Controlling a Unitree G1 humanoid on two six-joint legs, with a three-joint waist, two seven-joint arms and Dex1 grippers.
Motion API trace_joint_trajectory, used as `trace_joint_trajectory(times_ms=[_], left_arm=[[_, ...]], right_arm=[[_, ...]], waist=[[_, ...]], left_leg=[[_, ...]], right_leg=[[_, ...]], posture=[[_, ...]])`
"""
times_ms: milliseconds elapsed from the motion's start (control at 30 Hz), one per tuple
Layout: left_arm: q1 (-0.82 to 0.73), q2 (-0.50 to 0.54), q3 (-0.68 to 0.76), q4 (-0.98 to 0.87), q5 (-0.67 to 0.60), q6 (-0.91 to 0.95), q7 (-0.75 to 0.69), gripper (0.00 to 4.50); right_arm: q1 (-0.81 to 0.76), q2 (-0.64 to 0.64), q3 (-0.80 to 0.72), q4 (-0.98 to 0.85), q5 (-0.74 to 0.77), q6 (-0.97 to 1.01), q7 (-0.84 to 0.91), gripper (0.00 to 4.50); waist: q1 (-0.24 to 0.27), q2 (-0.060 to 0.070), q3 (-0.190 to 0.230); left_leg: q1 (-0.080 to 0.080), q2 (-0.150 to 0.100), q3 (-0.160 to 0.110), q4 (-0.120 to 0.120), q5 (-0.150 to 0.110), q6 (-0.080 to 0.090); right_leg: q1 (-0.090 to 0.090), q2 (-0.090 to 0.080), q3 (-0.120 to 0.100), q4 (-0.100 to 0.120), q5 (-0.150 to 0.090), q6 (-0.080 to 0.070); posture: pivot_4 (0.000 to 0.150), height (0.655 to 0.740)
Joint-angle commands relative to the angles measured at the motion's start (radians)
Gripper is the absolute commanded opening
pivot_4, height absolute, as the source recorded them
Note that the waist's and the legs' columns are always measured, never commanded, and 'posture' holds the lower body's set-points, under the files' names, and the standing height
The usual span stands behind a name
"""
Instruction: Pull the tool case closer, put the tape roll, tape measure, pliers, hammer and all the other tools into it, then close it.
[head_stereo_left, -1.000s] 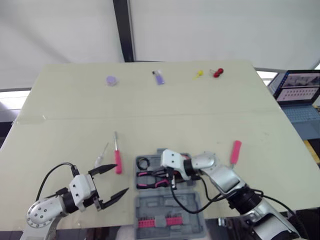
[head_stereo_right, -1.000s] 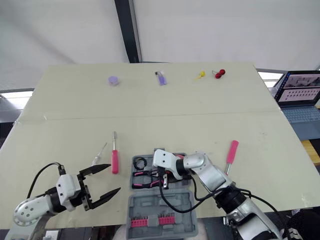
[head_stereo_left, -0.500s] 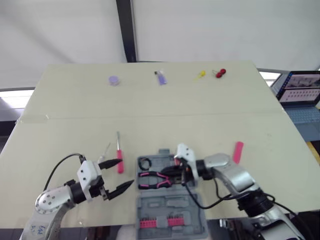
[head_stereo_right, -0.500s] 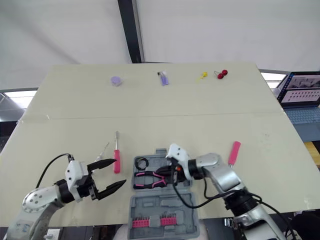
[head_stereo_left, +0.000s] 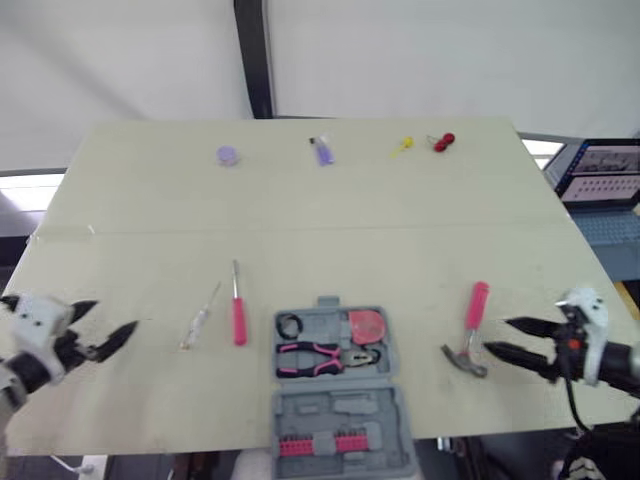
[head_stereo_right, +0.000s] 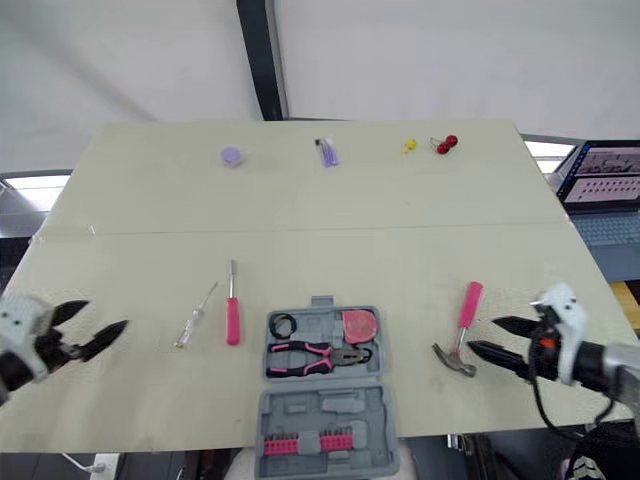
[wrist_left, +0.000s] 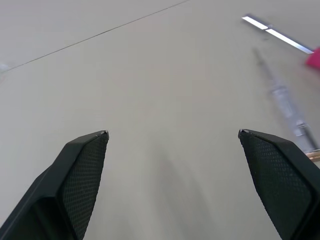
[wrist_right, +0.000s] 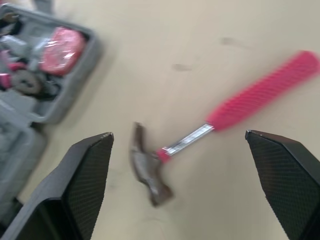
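The grey plastic tool case (head_stereo_right: 300, 405) lies open near the edge of the pale table (head_stereo_right: 300, 200), the pink-handled metal hammer (head_stereo_right: 462, 325) beside it, and the left gripper (head_stereo_right: 107, 313) and right gripper (head_stereo_right: 483, 335) are both spread wide.

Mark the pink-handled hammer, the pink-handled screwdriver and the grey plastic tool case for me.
pink-handled hammer (head_stereo_right: 465, 310), right eye view, on the pink grip.
pink-handled screwdriver (head_stereo_right: 232, 320), right eye view, on the pink handle.
grey plastic tool case (head_stereo_right: 325, 408), right eye view, on bare grey plastic of its near half.
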Motion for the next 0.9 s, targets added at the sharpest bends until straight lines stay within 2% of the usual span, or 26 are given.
trace_joint_trajectory(times_ms=[33,233,500,700,833,867,900], left_arm=[[0.011,0.024,0.055,0.092,0.021,-0.056,-0.001,4.50],[-0.007,0.024,0.051,0.162,0.031,-0.101,-0.012,4.50],[0.027,-0.009,0.023,0.072,0.028,-0.080,-0.015,4.50],[0.065,0.019,-0.127,-0.199,-0.044,0.160,-0.129,4.50],[0.061,0.088,-0.288,-0.398,-0.061,0.310,-0.219,4.50],[0.053,0.106,-0.315,-0.427,-0.071,0.343,-0.239,4.24],[0.039,0.123,-0.348,-0.459,-0.077,0.374,-0.254,3.95]], right_arm=[[0.016,0.019,-0.093,0.162,-0.048,-0.151,-0.047,4.46],[-0.025,0.048,-0.082,0.419,-0.110,-0.358,-0.100,4.46],[-0.084,0.038,-0.064,0.452,-0.094,-0.396,-0.094,4.46],[-0.009,0.000,0.005,0.060,0.043,-0.101,-0.018,4.46],[-0.005,-0.002,0.116,-0.156,0.090,-0.031,0.009,4.46],[-0.004,-0.004,0.150,-0.214,0.095,-0.013,0.004,4.49],[-0.004,-0.013,0.190,-0.269,0.098,0.010,0.000,4.08]], waist=[[0.000,0.000,0.000],[-0.002,0.000,0.001],[-0.023,0.003,0.003],[-0.021,0.006,0.004],[-0.017,0.005,0.004],[-0.015,0.005,0.004],[-0.013,0.005,0.004]], left_leg=[[0.000,0.000,0.000,0.000,0.000,0.000],[0.000,0.000,0.001,0.000,0.000,0.000],[0.001,0.000,0.001,-0.001,0.000,0.000],[0.000,0.000,0.001,0.000,0.000,0.000],[0.000,0.000,0.000,0.000,0.000,0.000],[0.000,0.000,0.000,0.000,0.000,0.000],[0.000,0.000,0.000,0.000,0.000,0.000]], right_leg=[[0.000,0.000,0.000,0.000,0.000,0.000],[0.000,0.000,0.000,0.000,0.000,0.000],[-0.001,0.000,0.000,0.001,0.000,0.000],[-0.001,0.000,0.001,0.001,0.000,0.000],[-0.001,0.000,0.001,0.002,0.000,0.000],[-0.001,0.000,0.001,0.002,0.000,0.000],[-0.001,0.000,0.001,0.001,0.000,0.000]], posture=[[0.150,0.7400],[0.150,0.7400],[0.150,0.7400],[0.150,0.7400],[0.150,0.7400],[0.150,0.7400],[0.150,0.7400]])
